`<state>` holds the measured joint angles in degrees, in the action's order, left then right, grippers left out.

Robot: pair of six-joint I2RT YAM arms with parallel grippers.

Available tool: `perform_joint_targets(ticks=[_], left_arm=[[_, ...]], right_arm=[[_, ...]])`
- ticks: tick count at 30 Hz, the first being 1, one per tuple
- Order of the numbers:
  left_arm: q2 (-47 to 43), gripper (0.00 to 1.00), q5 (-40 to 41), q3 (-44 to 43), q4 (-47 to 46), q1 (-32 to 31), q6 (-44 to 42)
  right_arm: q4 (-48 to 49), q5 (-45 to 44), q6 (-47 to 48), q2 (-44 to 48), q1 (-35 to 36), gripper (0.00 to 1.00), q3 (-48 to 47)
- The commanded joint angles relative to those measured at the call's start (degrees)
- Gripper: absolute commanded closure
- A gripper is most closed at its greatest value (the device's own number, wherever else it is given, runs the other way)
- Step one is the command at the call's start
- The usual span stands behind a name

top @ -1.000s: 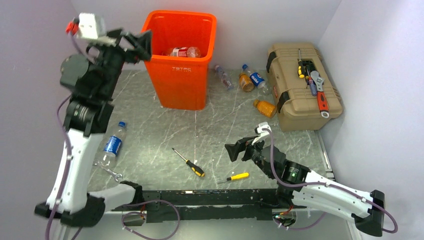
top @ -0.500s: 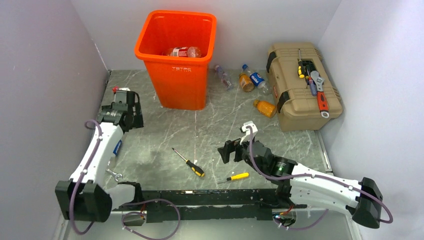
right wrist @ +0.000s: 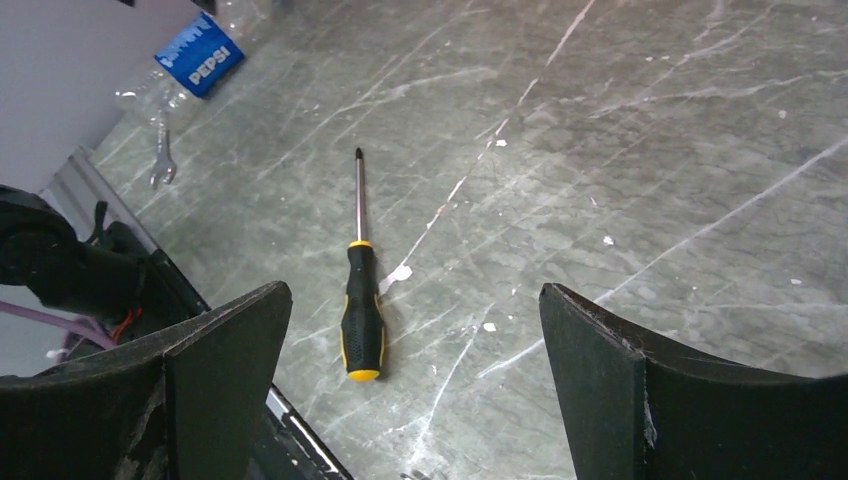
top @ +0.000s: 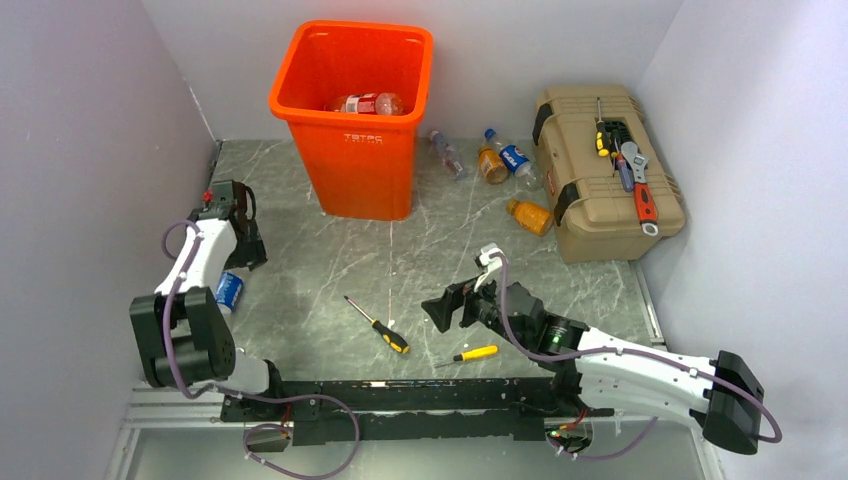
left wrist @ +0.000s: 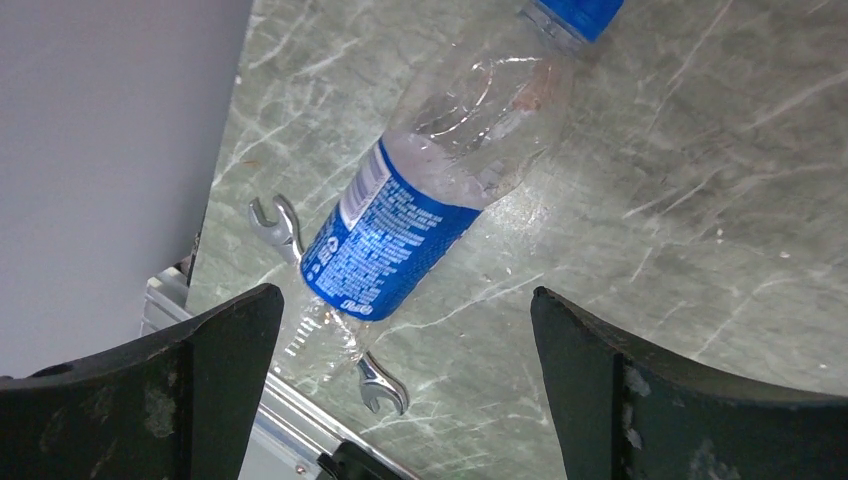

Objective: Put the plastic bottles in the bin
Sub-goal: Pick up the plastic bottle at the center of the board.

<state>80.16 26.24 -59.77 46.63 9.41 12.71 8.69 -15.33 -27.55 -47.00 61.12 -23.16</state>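
Since the blue-labelled bottle lies at the counter's left edge beneath the folded, downward-pointing left arm, I judge it the pick in hand. The bin stands at the far edge, with more bottles beside the toolbox. The right arm stretches low along the near edge.

From the left wrist, the left jaws are spread wide and empty, straddling that bottle, whose base overlies a wrench. Best close across the label, clear of the wrench.

From the right wrist, the right jaws gape empty above a screwdriver.

Five plastic bottles are lying on the table, and at least one more is sitting in the one bin. Two screwdrivers and one wrench are lying there too. One toolbox is sitting nearby.
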Motion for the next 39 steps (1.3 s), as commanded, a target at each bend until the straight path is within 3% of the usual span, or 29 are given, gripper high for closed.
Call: perform_joint_targets(ticks=[1, 17, 26, 30, 35, 39], left_arm=[[3.37, 0.01, -2.02, -2.05, -1.07, 1.15, -2.83], [16.52, 0.01, -9.94, -4.40, 0.89, 7.73, -3.02], [18.71, 0.33, -15.56, -4.91, 0.47, 7.73, -2.85], [14.36, 0.54, -12.88, -3.26, -1.12, 7.73, -1.20], [-0.46, 0.63, -10.22, -3.82, -3.57, 7.99, 2.34], [-12.81, 0.61, -10.61, -12.02, -4.91, 7.68, 3.37]], right_arm=[[3.73, 1.65, -0.13, 3.23, -0.04, 0.00, 1.19], [3.23, 1.19, 0.91, 6.13, -0.08, 0.00, 1.53], [2.36, 0.52, 0.85, 6.21, -0.04, 0.00, 1.11], [1.97, 0.22, 0.68, 5.94, -0.04, 0.00, 0.24], [-0.05, 1.01, 1.37, 3.72, -0.04, 0.00, -3.99], [-2.47, 2.07, 1.66, 1.87, -0.04, 0.00, -7.60]])
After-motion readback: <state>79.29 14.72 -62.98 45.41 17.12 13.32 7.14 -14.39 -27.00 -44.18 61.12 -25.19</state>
